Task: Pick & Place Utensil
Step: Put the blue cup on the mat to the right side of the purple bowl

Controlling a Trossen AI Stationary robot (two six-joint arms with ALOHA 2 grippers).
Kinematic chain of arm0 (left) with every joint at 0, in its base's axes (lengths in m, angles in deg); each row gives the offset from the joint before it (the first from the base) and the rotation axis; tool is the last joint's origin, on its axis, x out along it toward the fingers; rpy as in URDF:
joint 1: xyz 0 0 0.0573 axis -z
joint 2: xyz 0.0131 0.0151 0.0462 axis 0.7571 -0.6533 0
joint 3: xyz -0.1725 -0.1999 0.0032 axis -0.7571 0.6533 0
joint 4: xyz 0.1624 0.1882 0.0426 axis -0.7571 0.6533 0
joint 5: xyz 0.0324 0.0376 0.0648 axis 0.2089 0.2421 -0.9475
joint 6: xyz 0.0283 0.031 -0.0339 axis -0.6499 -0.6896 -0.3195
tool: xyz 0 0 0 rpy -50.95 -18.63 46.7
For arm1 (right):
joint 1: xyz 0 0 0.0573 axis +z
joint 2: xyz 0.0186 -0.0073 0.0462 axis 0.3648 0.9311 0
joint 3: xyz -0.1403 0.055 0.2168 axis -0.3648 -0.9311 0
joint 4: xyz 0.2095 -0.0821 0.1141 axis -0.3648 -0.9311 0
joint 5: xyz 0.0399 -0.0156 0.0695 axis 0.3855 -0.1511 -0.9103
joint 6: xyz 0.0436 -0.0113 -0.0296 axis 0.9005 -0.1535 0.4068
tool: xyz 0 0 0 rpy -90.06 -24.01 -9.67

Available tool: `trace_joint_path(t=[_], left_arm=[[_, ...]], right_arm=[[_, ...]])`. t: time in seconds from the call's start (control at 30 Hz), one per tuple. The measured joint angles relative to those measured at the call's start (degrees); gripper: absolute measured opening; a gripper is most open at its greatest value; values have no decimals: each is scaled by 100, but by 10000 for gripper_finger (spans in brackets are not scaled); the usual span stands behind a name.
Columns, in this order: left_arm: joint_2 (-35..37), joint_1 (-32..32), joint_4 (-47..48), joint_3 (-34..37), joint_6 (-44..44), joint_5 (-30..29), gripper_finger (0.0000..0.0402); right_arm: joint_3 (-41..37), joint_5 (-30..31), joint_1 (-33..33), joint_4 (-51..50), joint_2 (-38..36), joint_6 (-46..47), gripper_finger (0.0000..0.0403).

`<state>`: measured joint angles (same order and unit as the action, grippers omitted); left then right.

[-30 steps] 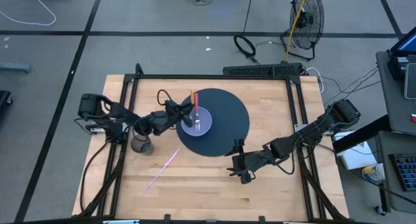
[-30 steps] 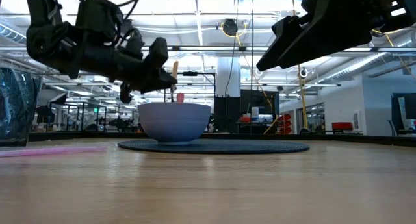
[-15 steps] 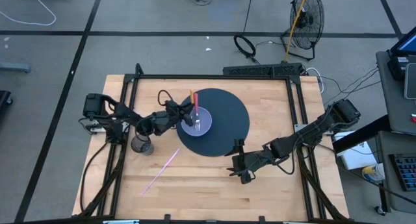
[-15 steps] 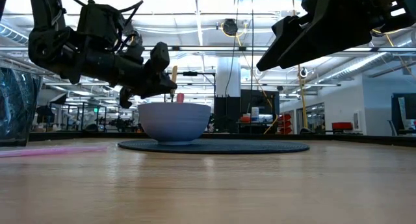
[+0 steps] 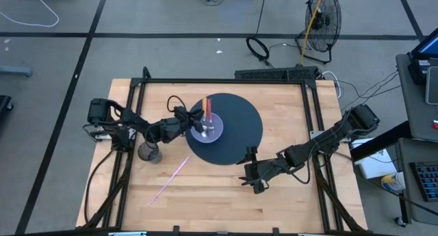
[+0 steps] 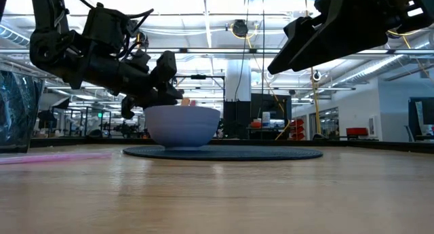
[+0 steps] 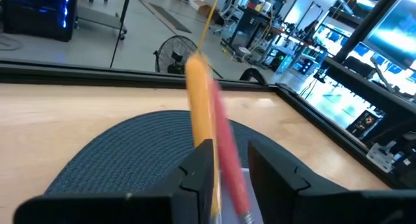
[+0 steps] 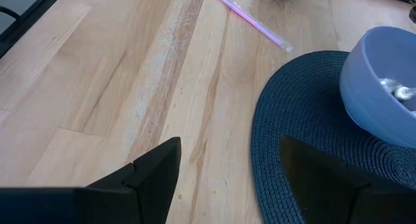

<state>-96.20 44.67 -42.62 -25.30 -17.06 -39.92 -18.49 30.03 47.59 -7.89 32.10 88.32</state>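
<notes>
Over the bowl (image 5: 207, 130), two utensils (image 7: 209, 113) are dropping from between the left gripper (image 5: 192, 120) fingers, probably to land inside it.

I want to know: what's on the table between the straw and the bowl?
Only bare wood and the mat's edge lie between the straw and the bowl, seen in the right wrist view.

The left pincer (image 5: 191, 120) has dipped toward the bowl (image 5: 207, 128), so in the low view it now sits just at the bowl's rim rather than above it. The orange and pink utensils (image 5: 207, 108) it is letting go have sunk with it, barely showing above the rim, and have shifted slightly rightward from overhead.
</notes>
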Motion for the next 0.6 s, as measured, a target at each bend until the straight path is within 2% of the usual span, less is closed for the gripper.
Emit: trace_joint_path(t=[0.43,0.6], left_arm=[[0,0,-6,0,-106,-2,51],[11,0,-303,0,-683,150,45]], right_arm=[[0,0,0,1,0,29,254],[0,0,-1,-2,0,29,254]])
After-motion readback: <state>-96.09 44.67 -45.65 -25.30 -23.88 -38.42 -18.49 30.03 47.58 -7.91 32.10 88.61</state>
